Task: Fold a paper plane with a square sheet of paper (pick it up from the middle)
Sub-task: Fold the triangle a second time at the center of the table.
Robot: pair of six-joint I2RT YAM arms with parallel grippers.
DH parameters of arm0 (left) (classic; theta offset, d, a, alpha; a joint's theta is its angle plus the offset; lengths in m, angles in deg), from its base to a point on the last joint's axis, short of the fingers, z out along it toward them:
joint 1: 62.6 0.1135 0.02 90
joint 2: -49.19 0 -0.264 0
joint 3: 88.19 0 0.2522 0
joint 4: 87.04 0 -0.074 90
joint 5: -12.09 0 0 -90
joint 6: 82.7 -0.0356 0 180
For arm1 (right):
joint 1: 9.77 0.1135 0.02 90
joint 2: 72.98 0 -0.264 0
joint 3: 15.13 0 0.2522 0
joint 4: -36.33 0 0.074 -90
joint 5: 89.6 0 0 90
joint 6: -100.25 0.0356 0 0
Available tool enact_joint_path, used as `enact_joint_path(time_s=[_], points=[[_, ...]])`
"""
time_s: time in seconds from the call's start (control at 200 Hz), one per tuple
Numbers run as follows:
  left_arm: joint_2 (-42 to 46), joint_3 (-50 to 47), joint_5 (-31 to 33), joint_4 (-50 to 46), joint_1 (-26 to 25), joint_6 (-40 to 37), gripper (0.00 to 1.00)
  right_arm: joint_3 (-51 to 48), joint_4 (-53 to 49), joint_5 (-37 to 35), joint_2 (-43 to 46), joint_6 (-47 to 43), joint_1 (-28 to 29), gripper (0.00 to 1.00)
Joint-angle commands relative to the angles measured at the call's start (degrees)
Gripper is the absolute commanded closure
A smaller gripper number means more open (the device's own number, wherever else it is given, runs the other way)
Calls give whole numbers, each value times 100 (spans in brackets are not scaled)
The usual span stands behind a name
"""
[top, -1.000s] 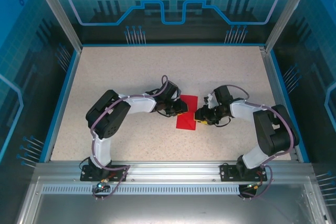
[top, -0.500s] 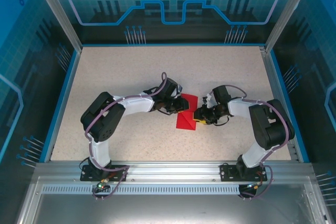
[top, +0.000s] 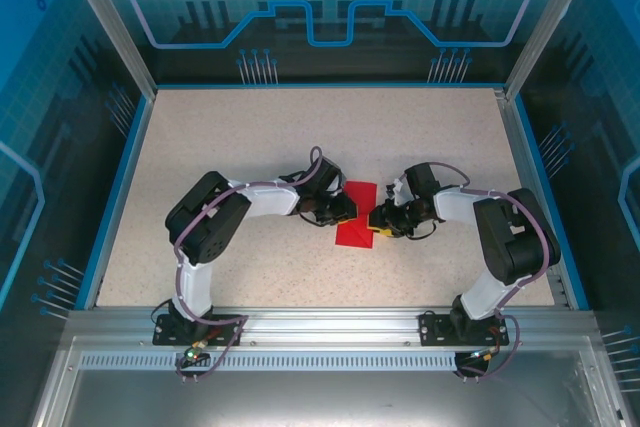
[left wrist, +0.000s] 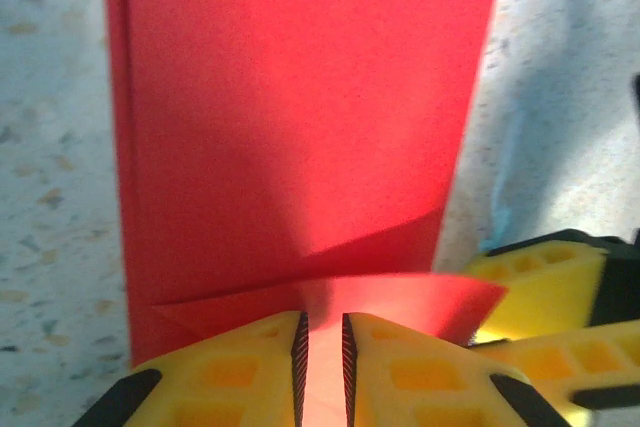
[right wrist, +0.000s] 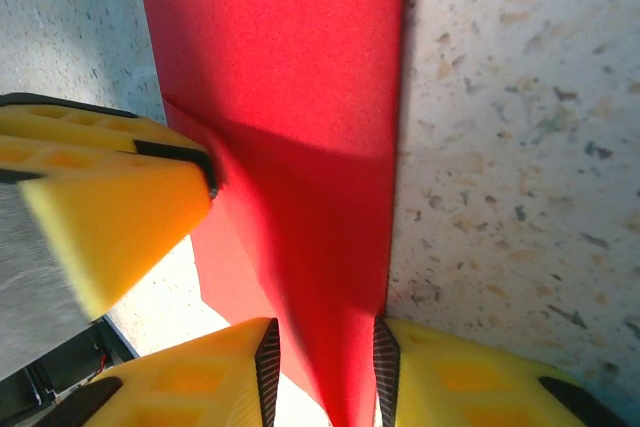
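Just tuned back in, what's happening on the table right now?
Both arms meet at the middle of the table over the red square sheet of paper, which lies there looking folded into a narrower strip. The left claw is slightly open over a lifted flap at one edge. The right claw straddles the opposite edge with its fingers apart; whether it actually grips is unclear. No plane shape yet.

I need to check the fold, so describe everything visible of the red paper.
The red paper is thin, matte, bright red, apparently folded into a narrow two-layer rectangle lying on the speckled table near its middle. One edge flap is lifted, with the left hand slightly open over it; the opposite edge sits between the fingers of the right hand.
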Motion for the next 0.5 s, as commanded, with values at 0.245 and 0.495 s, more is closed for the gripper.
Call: enact_joint_path(time_s=[0.245, 0.495], points=[[-131, 90, 175, -394, -36, -223, 81, 51, -58, -196, -31, 168, -62, 64], [-101, 90, 166, -372, -33, -205, 81, 19, 126, 24, -6, 338, -21, 67]])
